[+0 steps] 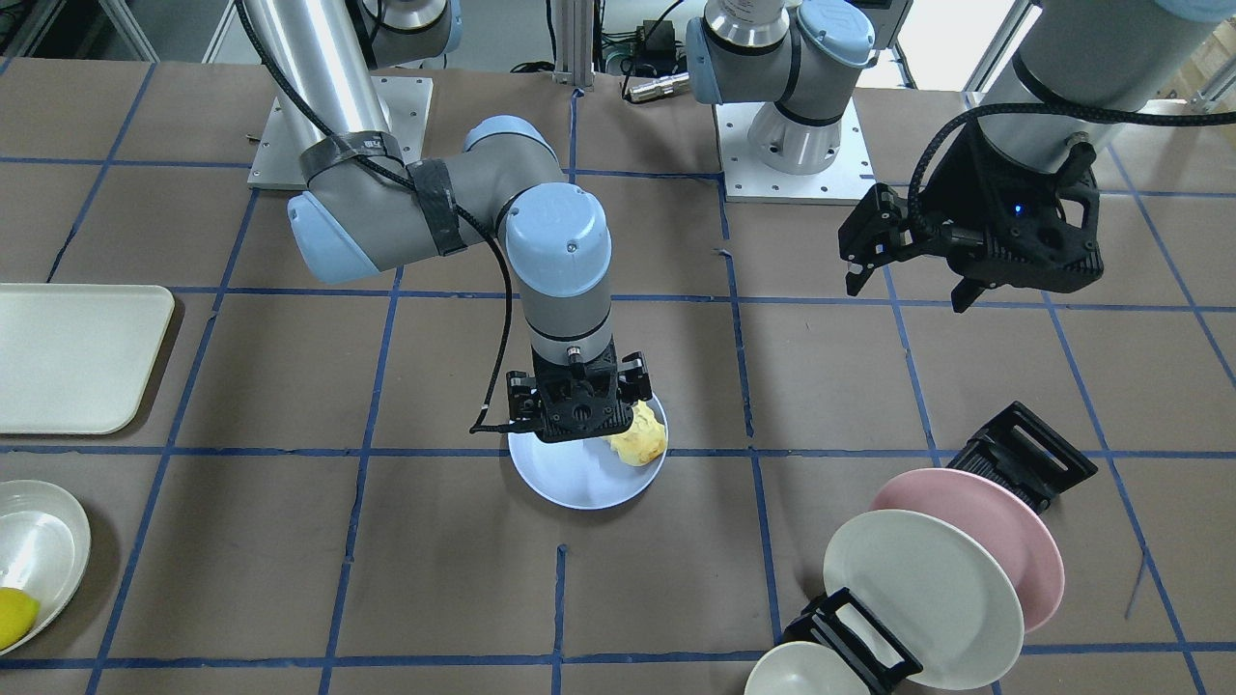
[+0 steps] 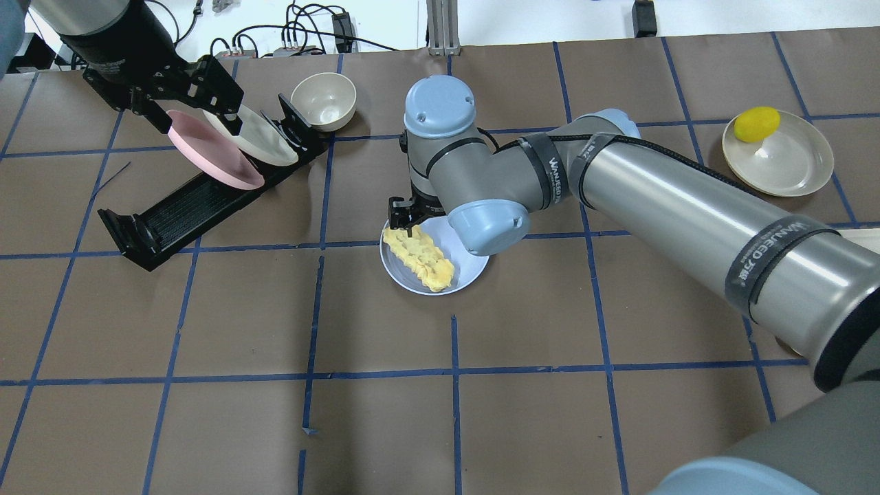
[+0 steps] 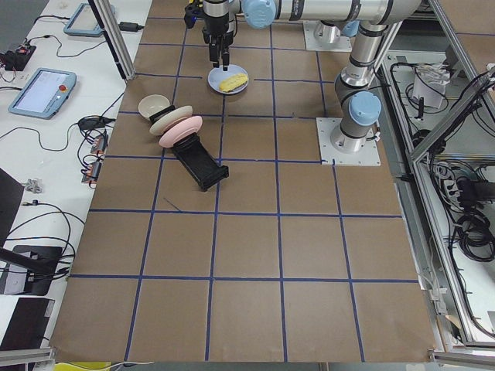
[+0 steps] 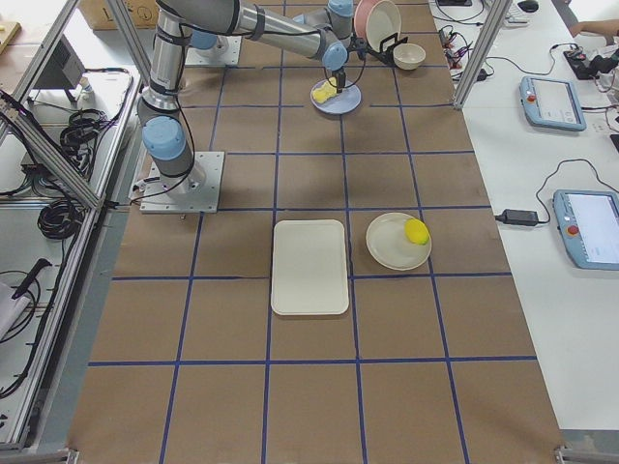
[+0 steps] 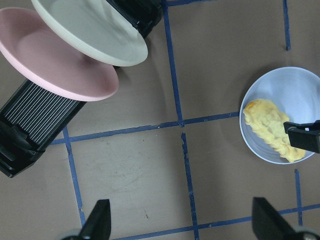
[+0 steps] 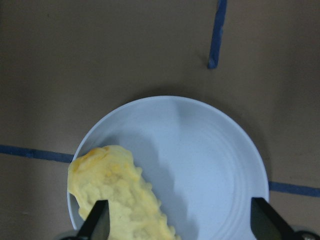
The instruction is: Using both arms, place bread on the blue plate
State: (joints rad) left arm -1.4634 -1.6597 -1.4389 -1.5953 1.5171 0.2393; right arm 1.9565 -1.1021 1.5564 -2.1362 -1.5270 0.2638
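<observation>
— Where is the bread [image 2: 419, 259]?
— I see it lying on the blue plate [image 2: 465, 272]. Right gripper [image 6: 180, 222] is spread wide over it; left gripper [image 5: 182, 222] also wide, near the pink plate [image 2: 206, 155]

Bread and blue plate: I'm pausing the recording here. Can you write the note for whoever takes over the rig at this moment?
Right gripper: jaws open, holding nothing, low over the blue plate.
Left gripper: jaws open, empty, raised near the black rack that holds the pink plate and cream plate.
Bread: lying flat on the blue plate, toward one side, with no jaw gripping it.
Done: the bread appears placed and released.
Left: probably only lifting the right arm clear of the plate, without nudging the bread.
</observation>
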